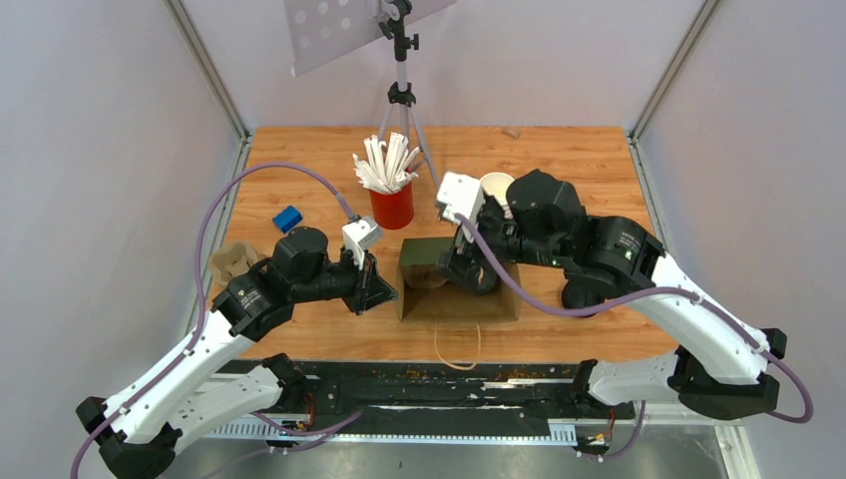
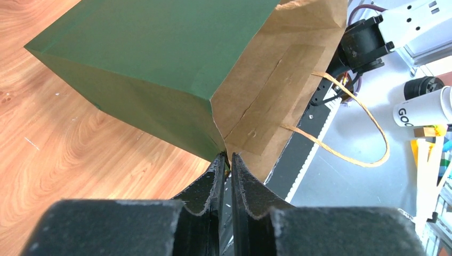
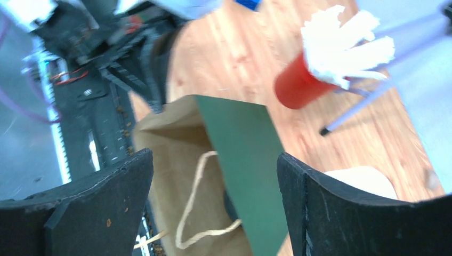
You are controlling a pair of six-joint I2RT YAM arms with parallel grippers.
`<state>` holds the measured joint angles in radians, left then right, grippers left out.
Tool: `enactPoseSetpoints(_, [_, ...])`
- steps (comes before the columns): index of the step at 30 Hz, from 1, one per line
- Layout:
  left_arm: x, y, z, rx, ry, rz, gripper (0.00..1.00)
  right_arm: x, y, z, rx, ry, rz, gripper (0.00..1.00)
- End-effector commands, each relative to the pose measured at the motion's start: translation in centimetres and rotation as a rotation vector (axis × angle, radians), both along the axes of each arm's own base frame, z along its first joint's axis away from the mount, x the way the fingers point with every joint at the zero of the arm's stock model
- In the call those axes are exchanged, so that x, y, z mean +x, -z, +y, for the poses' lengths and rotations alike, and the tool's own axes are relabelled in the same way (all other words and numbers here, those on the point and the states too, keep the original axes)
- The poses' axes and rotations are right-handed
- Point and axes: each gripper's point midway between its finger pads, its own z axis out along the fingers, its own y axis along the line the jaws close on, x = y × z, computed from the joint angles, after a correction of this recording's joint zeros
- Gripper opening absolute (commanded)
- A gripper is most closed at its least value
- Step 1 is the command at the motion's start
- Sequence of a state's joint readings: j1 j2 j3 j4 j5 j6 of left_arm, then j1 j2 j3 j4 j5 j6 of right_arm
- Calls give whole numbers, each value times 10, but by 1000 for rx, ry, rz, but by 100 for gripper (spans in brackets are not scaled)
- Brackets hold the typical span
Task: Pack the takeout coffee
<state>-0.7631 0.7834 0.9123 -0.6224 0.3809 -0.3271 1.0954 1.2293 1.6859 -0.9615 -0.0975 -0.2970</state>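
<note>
Two grippers are gathered at a paper bag (image 1: 461, 301) in the middle of the table (image 1: 579, 160). The left gripper (image 2: 226, 158) is clamped tight on a corner of the bag's mouth, where green outside meets brown inside. The right gripper (image 3: 213, 160) is spread wide, nothing between its fingers, above the bag's opening. A white cup (image 1: 496, 186) is seen on the table behind the right wrist, outside the bag, near a red cup of straws (image 1: 392, 208); whether it is single or stacked cannot be told.
</note>
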Motion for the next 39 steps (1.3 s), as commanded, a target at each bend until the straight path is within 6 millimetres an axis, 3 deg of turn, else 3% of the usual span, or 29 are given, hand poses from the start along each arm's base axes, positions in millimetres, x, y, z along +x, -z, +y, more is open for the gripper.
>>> enactPoseSetpoints(1, [4,-18,1,-16,4,-63,16,54,-35,-19,100,271,-41,86])
enactPoseSetpoints(6, [4,-31,3,-20,-18,-48,15,97,-32,-52,119,530,53,85])
enactPoseSetpoints(10, [1,-46,5,-23,-26,-31,15,126,-25,-103,130,800,118,84])
enactPoseSetpoints(13, [-1,-51,5,-26,-28,-24,15,146,-3,-151,109,988,209,83])
enactPoseSetpoints(16, [0,-50,6,-25,-30,-25,15,165,26,-185,73,1071,263,83])
enactPoseSetpoints(20, [-1,-44,6,-18,-27,-20,16,192,62,-205,24,1113,309,83])
enactPoseSetpoints(24, [0,-40,12,23,-36,-32,20,199,83,-194,23,1100,404,81])
enactPoseSetpoints(27, [-2,-33,17,58,-46,-15,26,184,90,-172,24,988,434,81])
enactPoseSetpoints(29, [-1,-28,20,76,-54,-6,30,170,86,-150,-1,840,331,81])
enactPoseSetpoints(32, [6,-19,27,122,-104,-6,32,133,76,-108,-61,618,148,82])
enactPoseSetpoints(35, [13,-10,31,157,-136,-19,36,71,75,-61,-96,317,40,83])
enactPoseSetpoints(39, [20,2,38,200,-173,-26,37,-1,85,-29,-132,89,-93,86])
